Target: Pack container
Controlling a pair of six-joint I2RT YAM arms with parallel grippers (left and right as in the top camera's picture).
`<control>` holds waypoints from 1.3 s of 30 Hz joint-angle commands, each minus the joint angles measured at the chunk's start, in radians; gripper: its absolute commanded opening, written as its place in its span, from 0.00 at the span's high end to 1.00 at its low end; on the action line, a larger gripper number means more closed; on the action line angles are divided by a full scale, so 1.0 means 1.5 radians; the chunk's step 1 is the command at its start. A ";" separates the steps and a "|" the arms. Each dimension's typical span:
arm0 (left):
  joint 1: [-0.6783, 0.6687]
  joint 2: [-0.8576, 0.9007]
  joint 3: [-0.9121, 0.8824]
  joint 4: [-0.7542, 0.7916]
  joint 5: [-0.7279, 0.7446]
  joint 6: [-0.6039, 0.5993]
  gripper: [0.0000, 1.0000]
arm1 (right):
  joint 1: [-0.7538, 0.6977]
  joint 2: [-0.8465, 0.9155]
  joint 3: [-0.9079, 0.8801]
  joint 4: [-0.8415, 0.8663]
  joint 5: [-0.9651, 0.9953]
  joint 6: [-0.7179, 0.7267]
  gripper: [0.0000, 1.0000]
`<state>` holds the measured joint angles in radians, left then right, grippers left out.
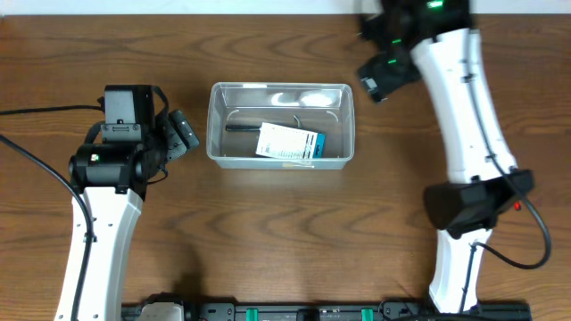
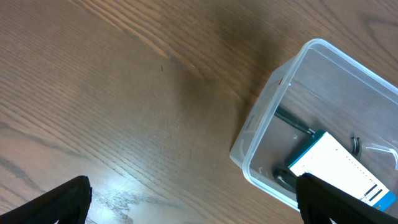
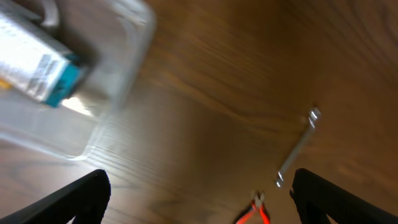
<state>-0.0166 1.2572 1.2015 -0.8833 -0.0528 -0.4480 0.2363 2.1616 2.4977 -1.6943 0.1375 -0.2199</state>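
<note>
The clear plastic container (image 1: 214, 134) stands at the table's middle. Inside lie a blue-and-white box (image 1: 287, 143) and a black-handled tool (image 1: 241, 127). My left gripper (image 1: 183, 134) is open and empty, just left of the container, whose corner (image 2: 261, 118) shows in the left wrist view beside the open fingers (image 2: 193, 208). My right gripper (image 1: 385, 76) is open and empty above the table, right of the container's far right corner. The right wrist view shows its fingers (image 3: 199, 199), the container (image 3: 93, 124), a silver wrench (image 3: 297, 148) and red-handled pliers (image 3: 255, 213) on the wood.
The wrench and pliers are hidden in the overhead view. The box (image 2: 339, 168) and the black tool (image 2: 295, 122) show through the container's open top in the left wrist view. A black cable (image 1: 36, 111) runs along the table's left side.
</note>
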 commanded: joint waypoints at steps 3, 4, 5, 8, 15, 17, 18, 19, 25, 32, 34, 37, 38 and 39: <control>0.003 0.005 0.007 -0.002 -0.008 0.002 0.02 | -0.100 -0.010 0.003 -0.003 0.015 0.016 0.06; 0.003 0.005 0.007 -0.002 -0.008 0.002 0.02 | -0.124 -0.010 0.003 -0.003 0.015 0.016 0.06; 0.003 0.005 0.007 -0.002 -0.008 0.002 0.02 | -0.141 -0.010 0.003 -0.002 0.015 0.013 0.06; 0.003 0.005 0.007 -0.002 -0.008 0.002 0.02 | -0.199 -0.010 -0.001 0.002 -0.001 -0.002 0.07; 0.003 0.005 0.007 -0.002 -0.008 0.002 0.02 | -0.312 -0.010 -0.067 0.075 -0.087 -0.022 0.13; 0.003 0.005 0.007 -0.002 -0.008 0.002 0.02 | -0.330 -0.010 -0.117 0.117 -0.087 -0.032 0.14; 0.003 0.005 0.007 -0.002 -0.008 0.002 0.02 | -0.337 -0.010 -0.148 0.141 -0.087 -0.044 0.13; 0.003 0.005 0.007 -0.002 -0.008 0.002 0.02 | -0.343 -0.010 -0.175 0.162 -0.087 -0.054 0.13; 0.003 0.005 0.007 -0.002 -0.008 0.002 0.02 | -0.362 -0.010 -0.365 0.299 -0.077 -0.073 0.14; 0.003 0.005 0.007 -0.002 -0.008 0.002 0.02 | -0.365 -0.010 -0.536 0.455 -0.067 -0.074 0.12; 0.003 0.005 0.007 -0.002 -0.008 0.002 0.02 | -0.366 -0.010 -0.568 0.488 -0.067 -0.073 0.12; 0.003 0.005 0.007 -0.002 -0.008 0.002 0.02 | -0.368 -0.010 -0.608 0.530 -0.067 -0.074 0.09; 0.003 0.005 0.007 -0.002 -0.008 0.002 0.02 | -0.368 -0.010 -0.621 0.543 -0.067 -0.074 0.08; 0.003 0.005 0.007 -0.002 -0.008 0.002 0.02 | -0.369 -0.010 -0.631 0.553 -0.067 -0.073 0.07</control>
<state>-0.0166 1.2572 1.2015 -0.8833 -0.0528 -0.4477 -0.3004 2.1593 1.5906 -0.8883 0.0349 -0.3195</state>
